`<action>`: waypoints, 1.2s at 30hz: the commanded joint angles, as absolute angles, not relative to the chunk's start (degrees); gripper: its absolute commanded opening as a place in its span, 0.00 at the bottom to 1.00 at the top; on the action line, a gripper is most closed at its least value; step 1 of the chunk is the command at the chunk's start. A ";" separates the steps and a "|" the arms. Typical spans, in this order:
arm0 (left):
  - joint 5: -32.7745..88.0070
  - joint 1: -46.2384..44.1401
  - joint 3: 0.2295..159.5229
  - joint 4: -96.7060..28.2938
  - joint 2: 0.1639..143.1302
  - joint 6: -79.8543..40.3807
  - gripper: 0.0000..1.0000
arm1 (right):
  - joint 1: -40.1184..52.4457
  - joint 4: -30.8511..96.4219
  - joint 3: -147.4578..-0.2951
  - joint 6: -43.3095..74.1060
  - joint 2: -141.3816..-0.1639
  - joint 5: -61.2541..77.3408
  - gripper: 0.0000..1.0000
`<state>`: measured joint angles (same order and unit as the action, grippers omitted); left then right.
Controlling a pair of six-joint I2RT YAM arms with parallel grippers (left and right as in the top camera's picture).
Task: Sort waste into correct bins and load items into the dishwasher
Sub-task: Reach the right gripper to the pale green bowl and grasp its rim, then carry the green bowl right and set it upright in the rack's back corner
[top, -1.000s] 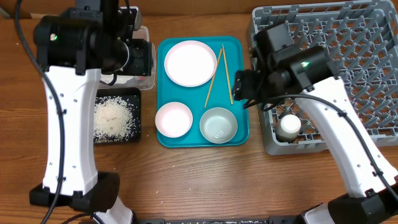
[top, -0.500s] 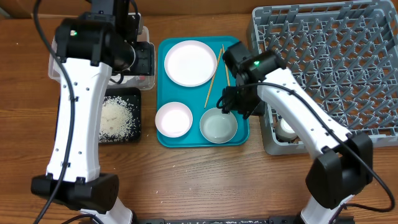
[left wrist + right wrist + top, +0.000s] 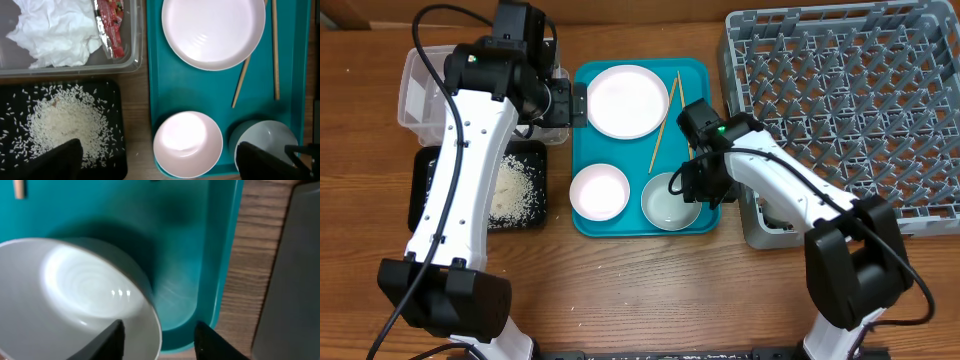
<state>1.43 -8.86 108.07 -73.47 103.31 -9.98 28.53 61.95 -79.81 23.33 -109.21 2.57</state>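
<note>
My right gripper (image 3: 157, 339) half open, straddling rim of grey ceramic bowl (image 3: 75, 295) on teal tray (image 3: 190, 255), not clamped. My left gripper (image 3: 160, 160) wide open, empty, hovering near clear tub (image 3: 135, 60).

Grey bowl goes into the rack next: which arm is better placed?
Right. The right gripper straddles the grey bowl at its rim, one finger inside, close beside the dish rack. The left gripper hangs open near the clear tub.
</note>
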 commanded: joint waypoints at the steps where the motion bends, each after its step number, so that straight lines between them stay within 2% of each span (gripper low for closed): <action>1: 0.86 -8.62 106.91 -72.90 103.83 -10.33 1.00 | 28.64 60.93 -79.31 22.24 -111.07 2.39 0.40; 4: 0.84 -8.64 106.91 -72.90 103.83 -10.33 1.00 | 28.64 59.94 -78.72 22.24 -111.48 2.13 0.33; 9: 0.86 -8.64 106.91 -72.66 103.83 -10.33 1.00 | 28.34 60.34 -78.87 22.33 -111.46 -0.10 0.04; 13: 0.86 -8.64 106.91 -71.31 103.83 -10.33 1.00 | 27.03 63.02 -82.13 22.31 -110.83 -0.60 0.04; 17: 0.86 -8.64 106.91 -71.33 103.83 -10.33 1.00 | 25.36 70.04 -92.44 22.31 -108.12 -4.23 0.04; 21: 0.89 -8.64 106.91 -71.33 103.83 -10.33 1.00 | 22.74 78.63 -108.79 22.70 -106.26 -16.03 0.04; 23: 0.86 -8.64 106.91 -71.33 103.83 -10.33 1.00 | 20.56 80.40 -118.74 22.26 -106.26 -29.17 0.04; 26: 0.86 -8.64 106.91 -71.33 103.83 -10.33 1.00 | 18.26 75.13 -122.23 22.26 -106.26 -45.93 0.04; 29: 0.86 -8.64 106.91 -71.33 103.83 -10.33 1.00 | 15.92 68.47 -121.80 22.26 -106.89 -56.99 0.04; 36: 0.86 -8.64 106.91 -71.33 103.83 -10.33 1.00 | 12.43 53.25 -119.46 12.34 -112.99 -60.05 0.04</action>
